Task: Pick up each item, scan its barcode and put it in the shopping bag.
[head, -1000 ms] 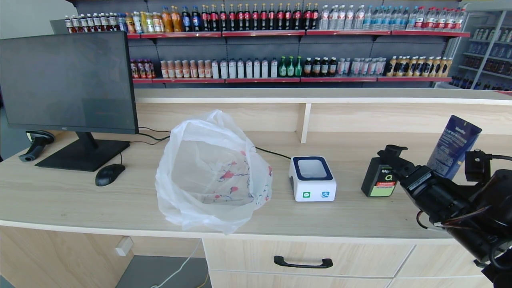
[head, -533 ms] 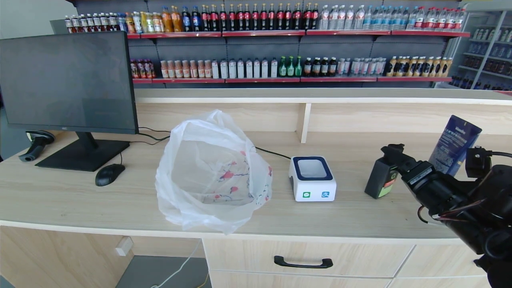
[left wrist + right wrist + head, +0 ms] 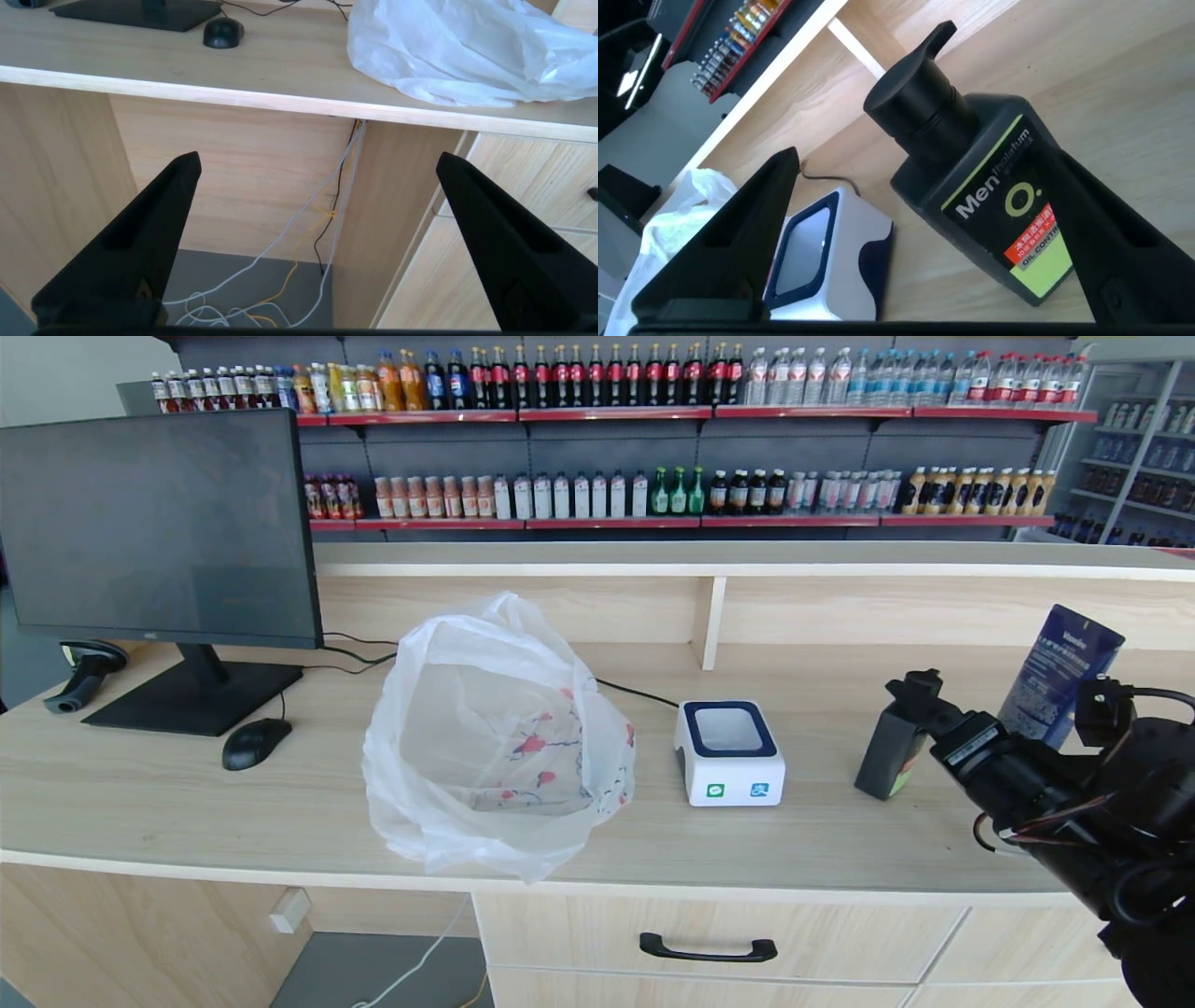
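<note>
Light wood counter (image 3: 840,845), raised back ledge (image 3: 523,556) with upright divider (image 3: 710,621). Below: drawer front (image 3: 840,926), black handle (image 3: 708,949). Behind: dark shelving (image 3: 607,453), red-edged shelves (image 3: 616,415), bottle rows (image 3: 560,497). Grey floor (image 3: 373,975).

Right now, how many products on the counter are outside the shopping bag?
2. A black pump bottle stands right of the scanner; a blue tube is farther right, behind it. The right arm may hide more.

White lettering and red-green label on black pump bottle (image 3: 990,201), two icons on scanner (image 3: 728,751)
</note>
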`<state>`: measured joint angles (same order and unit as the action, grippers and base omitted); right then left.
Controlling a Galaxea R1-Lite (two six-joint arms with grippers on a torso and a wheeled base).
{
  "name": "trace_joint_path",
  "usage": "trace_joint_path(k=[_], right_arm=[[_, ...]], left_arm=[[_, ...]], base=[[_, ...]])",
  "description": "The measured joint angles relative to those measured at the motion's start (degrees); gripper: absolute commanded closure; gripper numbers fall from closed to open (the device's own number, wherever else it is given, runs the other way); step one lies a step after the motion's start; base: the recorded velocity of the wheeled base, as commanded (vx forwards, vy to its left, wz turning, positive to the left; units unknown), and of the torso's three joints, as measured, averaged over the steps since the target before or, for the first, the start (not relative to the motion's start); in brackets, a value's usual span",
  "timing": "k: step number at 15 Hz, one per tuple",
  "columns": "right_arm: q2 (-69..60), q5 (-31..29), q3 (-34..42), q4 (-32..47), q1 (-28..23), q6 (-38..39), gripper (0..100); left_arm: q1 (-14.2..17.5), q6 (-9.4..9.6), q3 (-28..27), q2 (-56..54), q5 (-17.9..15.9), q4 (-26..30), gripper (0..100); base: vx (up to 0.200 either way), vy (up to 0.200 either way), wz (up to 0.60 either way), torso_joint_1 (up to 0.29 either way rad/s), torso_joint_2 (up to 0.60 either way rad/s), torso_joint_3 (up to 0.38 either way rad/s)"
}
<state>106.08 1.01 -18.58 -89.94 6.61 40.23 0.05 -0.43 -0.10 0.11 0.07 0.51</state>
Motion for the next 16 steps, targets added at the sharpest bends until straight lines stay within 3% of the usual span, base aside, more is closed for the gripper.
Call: trace_joint_path(k=[16], right_arm=[[4.74,-0.04,-6.01,0.0,-2.1,-0.05,0]], left_arm=[[0.0,0.0,0.0,0.0,0.0,0.02,0]], base=[[0.0,0.0,0.0,0.0,0.0,0.0]])
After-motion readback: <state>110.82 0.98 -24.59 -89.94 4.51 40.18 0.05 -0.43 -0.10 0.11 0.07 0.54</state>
